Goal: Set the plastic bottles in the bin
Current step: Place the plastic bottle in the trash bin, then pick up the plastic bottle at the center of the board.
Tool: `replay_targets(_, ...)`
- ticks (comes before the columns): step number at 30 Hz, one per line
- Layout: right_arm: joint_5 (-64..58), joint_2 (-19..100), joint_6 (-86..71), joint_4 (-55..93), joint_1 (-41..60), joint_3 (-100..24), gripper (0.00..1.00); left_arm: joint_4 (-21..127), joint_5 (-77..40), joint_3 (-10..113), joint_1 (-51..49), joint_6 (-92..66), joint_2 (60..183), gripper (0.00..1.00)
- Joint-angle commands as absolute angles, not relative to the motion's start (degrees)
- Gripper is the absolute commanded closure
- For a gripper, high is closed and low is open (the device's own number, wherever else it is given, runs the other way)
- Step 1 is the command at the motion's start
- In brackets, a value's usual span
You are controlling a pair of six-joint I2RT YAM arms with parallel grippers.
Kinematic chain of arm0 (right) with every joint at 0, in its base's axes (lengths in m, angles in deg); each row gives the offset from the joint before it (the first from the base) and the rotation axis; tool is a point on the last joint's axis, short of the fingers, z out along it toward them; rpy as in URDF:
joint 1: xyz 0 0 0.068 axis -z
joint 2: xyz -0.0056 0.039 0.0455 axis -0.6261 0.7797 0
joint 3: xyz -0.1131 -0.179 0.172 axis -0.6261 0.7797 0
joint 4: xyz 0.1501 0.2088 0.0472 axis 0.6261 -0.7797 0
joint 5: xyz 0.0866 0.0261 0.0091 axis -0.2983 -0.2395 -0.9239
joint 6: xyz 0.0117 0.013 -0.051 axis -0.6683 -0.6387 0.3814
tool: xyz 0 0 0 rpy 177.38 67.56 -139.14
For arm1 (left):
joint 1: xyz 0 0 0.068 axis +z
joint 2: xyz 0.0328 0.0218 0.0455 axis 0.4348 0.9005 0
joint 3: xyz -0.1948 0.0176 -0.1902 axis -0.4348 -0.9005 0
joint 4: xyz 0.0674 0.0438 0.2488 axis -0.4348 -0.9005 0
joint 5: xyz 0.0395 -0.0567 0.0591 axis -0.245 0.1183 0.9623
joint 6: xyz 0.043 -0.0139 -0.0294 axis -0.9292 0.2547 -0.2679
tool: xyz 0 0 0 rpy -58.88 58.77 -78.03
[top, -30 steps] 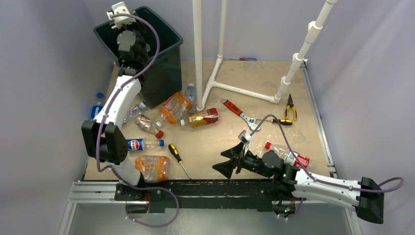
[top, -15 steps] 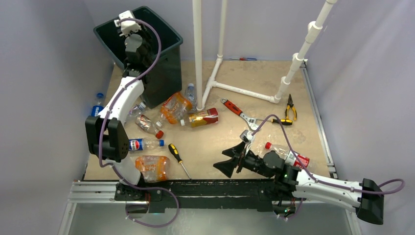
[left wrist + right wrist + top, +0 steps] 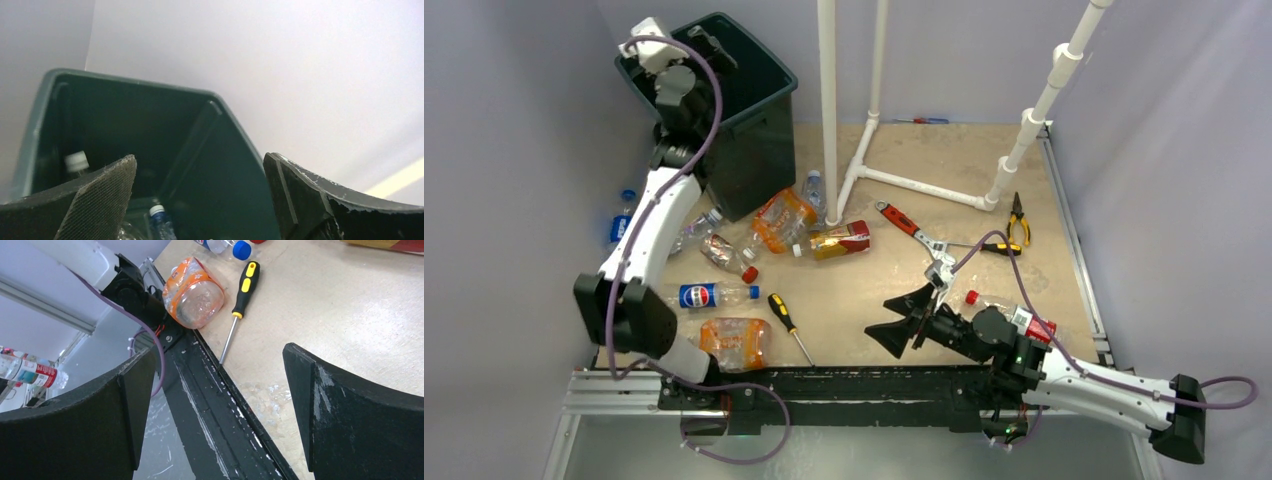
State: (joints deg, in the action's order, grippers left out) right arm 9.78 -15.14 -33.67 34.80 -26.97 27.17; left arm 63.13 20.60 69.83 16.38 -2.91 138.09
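Overhead, left gripper (image 3: 199,162), jaws wide and empty, is hovering above dark green square plastic bin (image 3: 150,110); clear white-capped plastic bottle (image 3: 159,216) is lying inside, below.

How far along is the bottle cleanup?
Done: at least two bottles in the bin, both white-capped. In hand: nothing; left end effector open above the bin, right end effector open. Left: about nine bottles on the table, e.g. the Pepsi bottle.
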Motion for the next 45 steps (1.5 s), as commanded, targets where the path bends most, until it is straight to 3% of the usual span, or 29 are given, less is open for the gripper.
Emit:
replay_targets(1,11.8,-15.5,-32.8,34.5,-27.1,25.0,0.03,60.6,18.3,65.4,16.7,6.5,124.9,0.01)
replay_targets(14,14.9,-9.2,-36.6,40.8,-27.1,25.1,0.02,36.8,0.5,50.6,16.6,19.6,103.2,0.01)
replay_targets(22,31.1,-5.4,-41.4,36.0,-27.1,21.7,0.01,24.8,-7.5,43.0,14.4,16.8,98.3,0.01)
replay_targets(28,37.6,2.1,-39.3,28.9,-26.2,13.9,0.01,18.8,8.4,40.3,-8.2,14.4,97.0,0.01)
replay_targets(34,25.6,13.7,-39.0,35.6,-14.9,11.4,0.02,22.4,6.2,28.9,-9.3,14.1,88.9,0.01)
replay_targets(45,21.5,35.0,-36.7,50.7,-4.5,1.7,0.07,33.7,6.7,9.2,-9.2,24.6,79.1,0.04)
